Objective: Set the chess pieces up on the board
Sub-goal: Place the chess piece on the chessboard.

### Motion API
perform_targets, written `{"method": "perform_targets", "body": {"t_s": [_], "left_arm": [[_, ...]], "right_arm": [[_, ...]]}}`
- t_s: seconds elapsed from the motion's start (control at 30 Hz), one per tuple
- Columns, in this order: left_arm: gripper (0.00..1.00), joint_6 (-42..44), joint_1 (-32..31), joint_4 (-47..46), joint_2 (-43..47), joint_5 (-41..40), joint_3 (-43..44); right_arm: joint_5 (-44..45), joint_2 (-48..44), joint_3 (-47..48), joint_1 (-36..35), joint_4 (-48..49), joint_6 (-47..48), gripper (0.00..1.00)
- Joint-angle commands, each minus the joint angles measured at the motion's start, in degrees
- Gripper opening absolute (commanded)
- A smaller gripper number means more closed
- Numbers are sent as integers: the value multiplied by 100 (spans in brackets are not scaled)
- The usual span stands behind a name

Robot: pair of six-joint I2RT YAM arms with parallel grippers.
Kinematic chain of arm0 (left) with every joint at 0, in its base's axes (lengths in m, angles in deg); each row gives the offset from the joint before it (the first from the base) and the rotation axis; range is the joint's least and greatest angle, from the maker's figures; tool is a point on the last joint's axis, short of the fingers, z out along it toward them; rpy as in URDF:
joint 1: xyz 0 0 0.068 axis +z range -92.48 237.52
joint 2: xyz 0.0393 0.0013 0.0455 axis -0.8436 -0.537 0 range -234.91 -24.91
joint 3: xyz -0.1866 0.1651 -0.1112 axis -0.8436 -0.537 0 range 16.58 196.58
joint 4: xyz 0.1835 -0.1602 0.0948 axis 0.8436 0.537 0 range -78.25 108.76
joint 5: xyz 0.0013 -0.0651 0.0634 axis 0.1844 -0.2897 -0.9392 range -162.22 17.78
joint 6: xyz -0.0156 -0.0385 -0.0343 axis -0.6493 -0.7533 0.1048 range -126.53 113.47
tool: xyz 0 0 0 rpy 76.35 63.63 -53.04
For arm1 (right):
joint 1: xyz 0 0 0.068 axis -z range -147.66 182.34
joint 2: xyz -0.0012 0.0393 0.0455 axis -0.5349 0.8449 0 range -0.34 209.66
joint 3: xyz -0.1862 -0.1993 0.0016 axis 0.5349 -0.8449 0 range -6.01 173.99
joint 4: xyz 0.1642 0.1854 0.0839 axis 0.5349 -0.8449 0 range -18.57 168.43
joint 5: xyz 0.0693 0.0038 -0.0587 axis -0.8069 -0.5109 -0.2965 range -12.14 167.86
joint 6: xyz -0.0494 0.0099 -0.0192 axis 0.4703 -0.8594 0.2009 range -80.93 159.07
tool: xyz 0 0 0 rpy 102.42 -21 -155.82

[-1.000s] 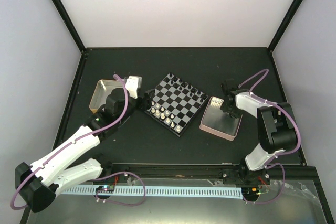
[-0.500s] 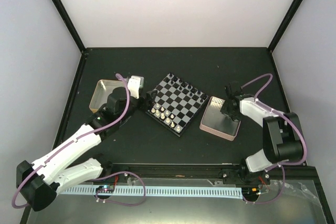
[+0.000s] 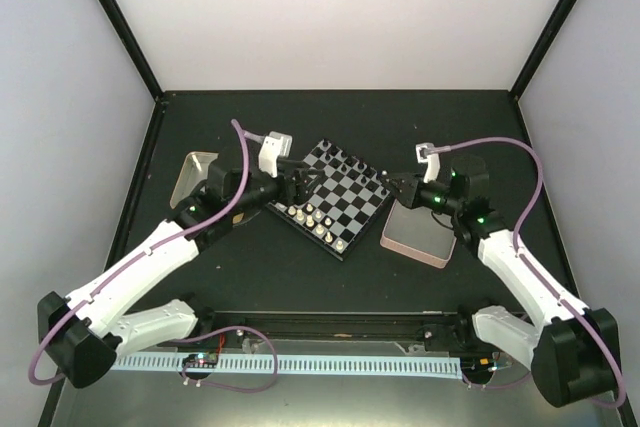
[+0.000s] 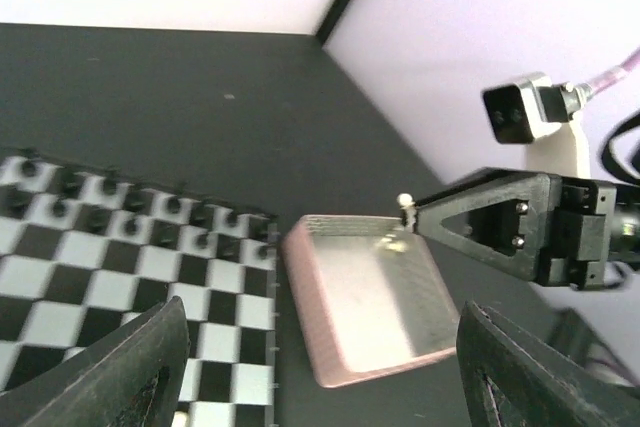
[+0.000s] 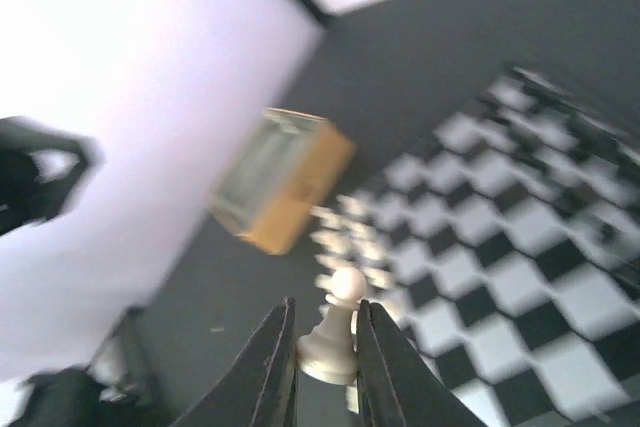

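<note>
Right claw (image 5: 325, 305): narrow, clamped on one white pawn (image 5: 333, 332). In the right wrist view the pawn's base is pinched between the two fingers (image 5: 275, 367). Its round head stands just past the fingertips, and it is tilted slightly.

In the left wrist view the same pawn is seen at the very tip of the right claw, at centre right of the frame. It is above the far corner of the pink tray (image 4: 360, 297) and clear of the board (image 3: 345, 197).

Board: at the centre of the counter (image 3: 300, 277), set diagonally. White pieces (image 3: 310, 217) are lined up along its lower left edge. Black pieces (image 4: 150, 212) are lined up along the opposite edge.

Pink tray: on the counter, just right of the board. A yellow-sided tin (image 3: 195, 177) is noted at the left, apart from the board.

Left claw (image 4: 320, 347): wide open, nothing held. Its fingers (image 4: 130, 367) are seen at the two lower corners of its wrist view. In the top view it is placed over the board's upper left corner, with the white pieces just below it in the frame.
</note>
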Motion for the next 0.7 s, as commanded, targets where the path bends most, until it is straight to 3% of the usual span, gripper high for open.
{"method": "perform_targets", "body": {"t_s": [0.0, 0.2, 0.37, 0.47, 0.67], "left_arm": [[75, -429, 65, -62, -185, 1622, 664], [75, -1252, 64, -690, -520, 3259, 927], [73, -2176, 50, -1167, -811, 3985, 1043], [71, -2445, 8, -1273, -976, 4350, 1119], [54, -2474, -103, -999, -1231, 4643, 1263]], "right_arm": [[-2271, -300, 189, -163, 1715, -169, 17], [-3099, -499, 468, -369, 1869, -82, 17], [-3514, -617, 534, -650, 1890, 133, 17], [-3562, -602, 719, -800, 1422, 571, 17], [-3556, -412, 1081, -969, 647, 1213, 17]]}}
